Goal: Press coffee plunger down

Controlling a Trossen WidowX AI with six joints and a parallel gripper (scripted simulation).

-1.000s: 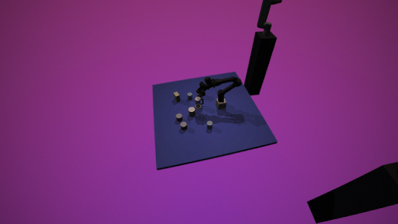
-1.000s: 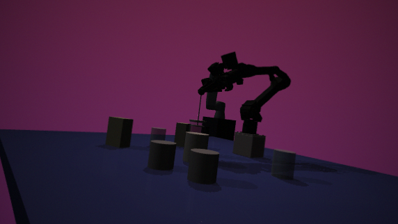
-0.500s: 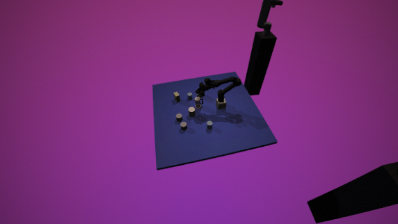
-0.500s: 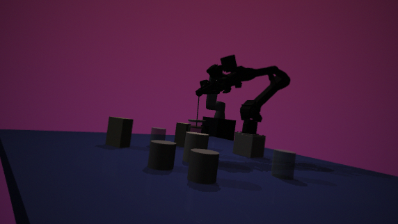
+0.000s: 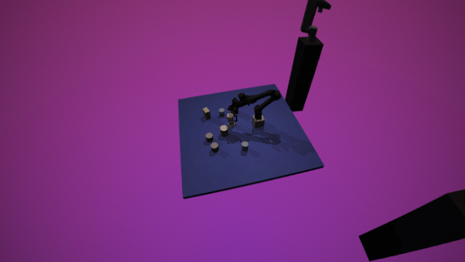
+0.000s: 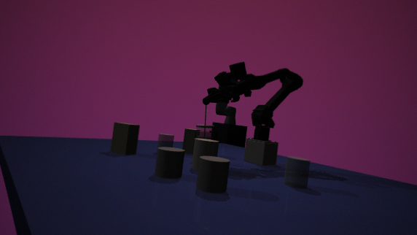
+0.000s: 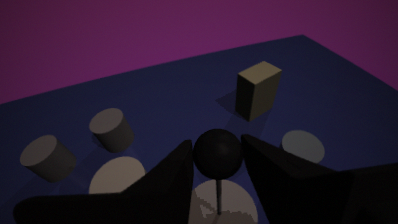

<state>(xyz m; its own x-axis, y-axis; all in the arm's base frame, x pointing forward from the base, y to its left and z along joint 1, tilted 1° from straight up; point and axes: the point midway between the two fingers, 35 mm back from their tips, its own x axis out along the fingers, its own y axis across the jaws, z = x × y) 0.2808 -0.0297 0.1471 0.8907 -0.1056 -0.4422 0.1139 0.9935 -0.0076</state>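
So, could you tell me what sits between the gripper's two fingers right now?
In the wrist view, the plunger's dark round knob sits between the fingers, which are closed on it; its thin rod runs down beneath.

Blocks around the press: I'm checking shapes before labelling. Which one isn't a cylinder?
The tan box, upright beyond the plunger knob in the wrist view; it has flat faces and corners, while the others are round cylinders.

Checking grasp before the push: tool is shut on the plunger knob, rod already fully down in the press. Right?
Not quite. The tool is shut on the plunger knob, but the exterior view shows the rod standing tall above the press, so it is not yet pushed down.
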